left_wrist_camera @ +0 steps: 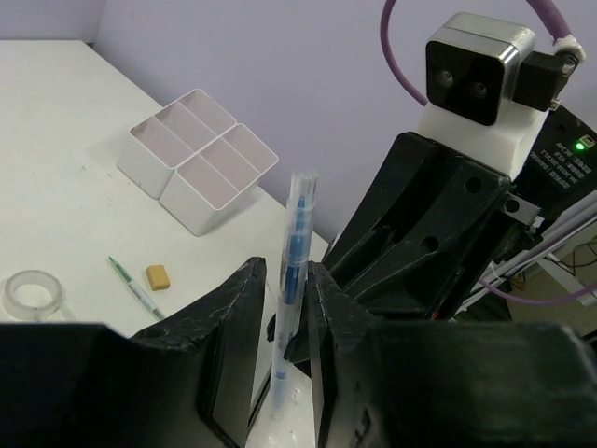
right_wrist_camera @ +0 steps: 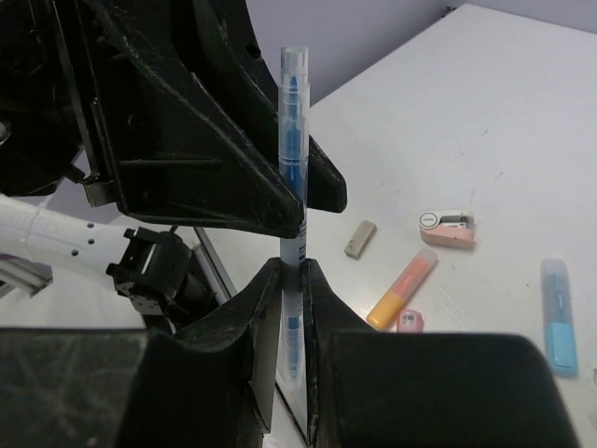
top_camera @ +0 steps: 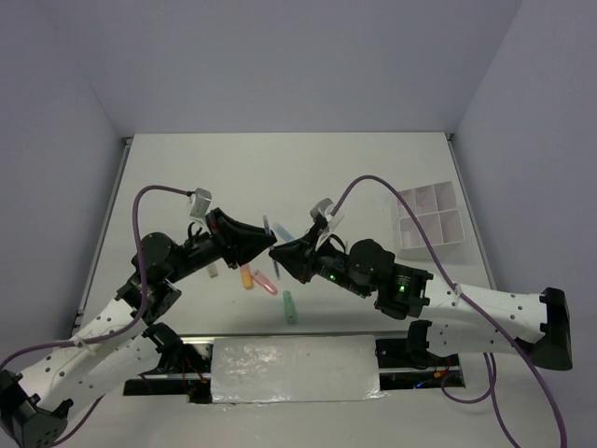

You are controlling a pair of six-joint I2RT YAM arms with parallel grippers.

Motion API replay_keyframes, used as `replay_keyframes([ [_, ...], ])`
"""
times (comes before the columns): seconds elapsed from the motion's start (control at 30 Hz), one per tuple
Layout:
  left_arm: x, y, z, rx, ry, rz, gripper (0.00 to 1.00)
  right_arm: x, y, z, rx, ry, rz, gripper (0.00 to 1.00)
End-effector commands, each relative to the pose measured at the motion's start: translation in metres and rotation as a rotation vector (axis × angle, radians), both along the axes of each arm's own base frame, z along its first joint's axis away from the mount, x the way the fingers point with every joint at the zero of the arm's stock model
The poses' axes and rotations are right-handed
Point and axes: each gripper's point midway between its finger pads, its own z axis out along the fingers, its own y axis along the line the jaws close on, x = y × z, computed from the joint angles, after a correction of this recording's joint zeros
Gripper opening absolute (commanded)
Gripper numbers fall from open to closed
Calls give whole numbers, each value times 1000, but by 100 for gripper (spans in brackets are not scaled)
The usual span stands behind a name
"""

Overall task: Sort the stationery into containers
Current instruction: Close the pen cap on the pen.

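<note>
White laminate table (top_camera: 280, 177), matte and evenly lit, enclosed by pale lavender-grey walls (top_camera: 280, 65) on three sides. A whitish crinkled panel (top_camera: 294, 371) lay along the near edge between the arm bases.

Both arms met over the middle of the table. Blue pen (right_wrist_camera: 293, 159), with a clear barrel, stood upright between them, lifted off the surface. The right gripper (right_wrist_camera: 293, 271) was clamped on its lower barrel, with the fingers pressed to both sides. The left gripper (left_wrist_camera: 284, 275) flanked the same pen higher up. The fingers stood very close on either side, but just clear of it.

White tray (left_wrist_camera: 201, 159), divided into compartments, sat at the far right of the table, well apart from the grippers.

Loose on the table below the grippers lay an orange marker (right_wrist_camera: 403, 287), a tan eraser (right_wrist_camera: 360, 238), a pink piece (right_wrist_camera: 448, 229) and a light-blue marker (right_wrist_camera: 558, 317). A green marker (top_camera: 290, 306) lay nearer the bases. The tape ring (left_wrist_camera: 33, 294) and a thin green pen (left_wrist_camera: 135, 289) lay apart, toward the tray.

Hard to read:
- The pink piece was too small to identify.
- A purple cable (top_camera: 438, 257) crossed the tray's near corner from above.
- The stationery under the grippers was partly covered in the top view.
</note>
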Motion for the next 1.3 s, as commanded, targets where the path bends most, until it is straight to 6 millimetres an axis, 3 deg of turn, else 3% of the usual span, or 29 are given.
replay_keyframes([
  [0.0, -11, -4, 15, -24, -92, -57, 36, -5, 2, 35, 85, -42, 35, 0],
  [0.13, -13, -5, 16, -25, -103, -70, 9, -6, 3, 34, 84, -41, 40, 0],
  [0.2, -15, -6, 15, -24, -114, -84, 2, -7, 3, 34, 85, -42, 47, 8],
  [0.23, -17, -6, 16, -25, -119, -92, 0, -8, 3, 34, 84, -43, 50, 17],
  [0.27, -19, -6, 17, -27, -133, -102, 0, -7, 3, 31, 79, -43, 50, 34],
  [0.37, -28, -7, 21, -37, -168, -140, 0, -7, 4, 29, 70, -41, 55, 53],
  [0.47, -33, -7, 25, -45, -197, -160, 0, -9, 8, 28, 67, -38, 73, 56],
  [0.5, -34, -7, 25, -46, -201, -163, 0, -9, 9, 28, 68, -39, 76, 55],
  [0.63, -36, -6, 26, -49, -208, -169, 0, -10, 12, 28, 69, -38, 86, 25],
  [0.7, -37, -5, 28, -58, -211, -167, 0, -11, 12, 29, 78, -35, 91, 19],
  [0.77, -37, -4, 29, -63, -214, -163, 0, -11, 12, 29, 80, -33, 92, 3],
  [0.87, -34, -4, 28, -54, -209, -144, 13, -12, 12, 32, 92, -32, 97, 0],
  [0.9, -32, -4, 26, -47, -200, -139, 33, -12, 11, 33, 94, -34, 93, 0],
  [0.93, -31, -4, 25, -40, -205, -134, 41, -11, 10, 32, 88, -32, 85, 0],
  [0.97, -30, -3, 26, -39, -207, -127, 60, -10, 9, 31, 83, -32, 79, 0],
  [1.0, -28, -3, 25, -35, -205, -114, 68, -9, 9, 31, 81, -32, 72, 0],
  [1.07, -23, 0, 24, -16, -192, -77, 75, -7, 8, 29, 73, -31, 66, 0],
  [1.27, -7, 16, 42, -27, -190, 68, 73, -7, 14, 16, 35, -14, 77, 0],
])
